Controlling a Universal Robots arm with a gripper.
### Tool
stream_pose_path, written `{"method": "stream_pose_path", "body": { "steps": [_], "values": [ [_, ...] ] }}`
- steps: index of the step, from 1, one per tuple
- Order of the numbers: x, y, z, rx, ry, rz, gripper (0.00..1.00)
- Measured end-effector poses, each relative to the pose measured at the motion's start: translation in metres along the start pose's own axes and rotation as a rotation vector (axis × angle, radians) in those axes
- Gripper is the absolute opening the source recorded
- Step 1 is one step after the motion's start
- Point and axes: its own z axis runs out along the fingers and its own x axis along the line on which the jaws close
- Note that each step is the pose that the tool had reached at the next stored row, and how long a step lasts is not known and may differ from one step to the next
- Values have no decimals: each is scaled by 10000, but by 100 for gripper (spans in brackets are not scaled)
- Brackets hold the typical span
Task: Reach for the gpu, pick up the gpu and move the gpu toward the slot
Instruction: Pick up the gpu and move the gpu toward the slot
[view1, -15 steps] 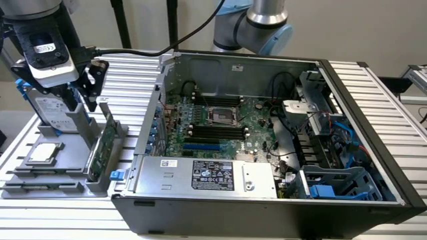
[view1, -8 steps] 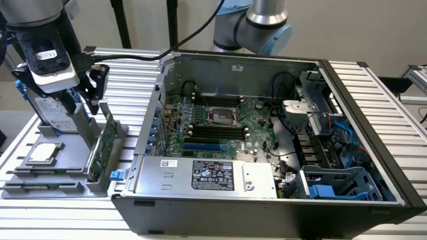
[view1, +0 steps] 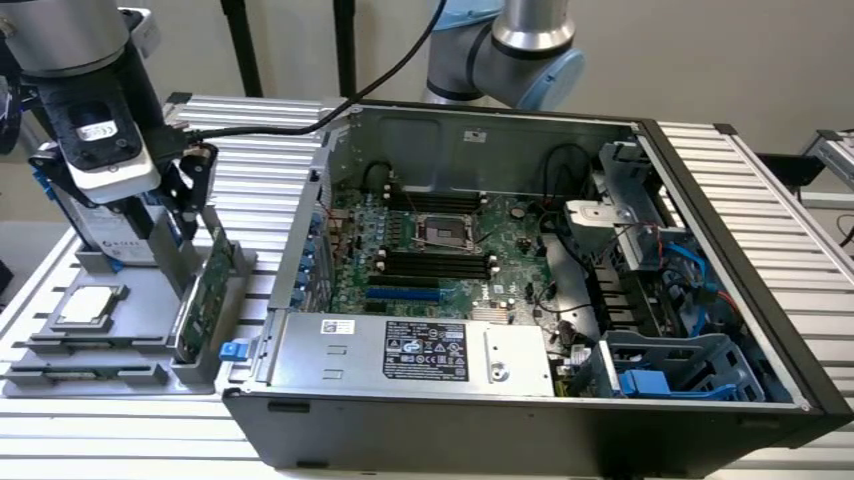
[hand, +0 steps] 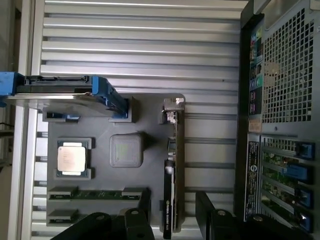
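Jaws are hanging spread wide above the gray holder (view1: 80, 375) at the exterior view's left. We are seeing the gpu (hand: 176, 150) standing on edge in that holder, lying between the two jaws with a gap on either side, near the open computer case (view1: 534, 445) on the slatted surface (view1: 747, 190).

One gpu (hand: 175, 165), one blue-framed hard drive (hand: 55, 92), one square silver chip (hand: 72, 158), one gray square block (hand: 126, 150) and two memory sticks (hand: 100, 194) are sitting in one gray holder (hand: 150, 107); one open computer case (view1: 534, 420) is lying on the counter (view1: 747, 200), and one tool (hand: 172, 220) is hovering above the holder
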Motion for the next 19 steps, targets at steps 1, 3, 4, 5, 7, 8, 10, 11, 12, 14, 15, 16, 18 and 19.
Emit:
{"method": "stream_pose_path", "body": {
  "steps": [1, 3, 4, 5, 7, 8, 10, 11, 12, 14, 15, 16, 18, 19],
  "values": [
    [3, -1, 18, 0, -1, 0, 48],
    [18, -4, 109, 0, -1, 0, 48],
    [24, -6, 154, 0, -2, 0, 48],
    [27, -7, 197, 0, -2, 0, 48],
    [28, -9, 241, -1, -4, 0, 48],
    [28, -10, 259, 0, -6, 0, 48],
    [28, -11, 295, 0, -11, 0, 48],
    [28, -11, 313, 0, -16, 0, 48],
    [28, -12, 331, 0, -21, -1, 48],
    [29, -14, 367, 1, -37, -1, 48],
    [29, -15, 386, 1, -48, -2, 48],
    [29, -16, 405, 2, -59, -2, 48],
    [29, -18, 441, 3, -83, -3, 48],
    [29, -19, 459, 4, -96, -3, 48]
  ]
}}
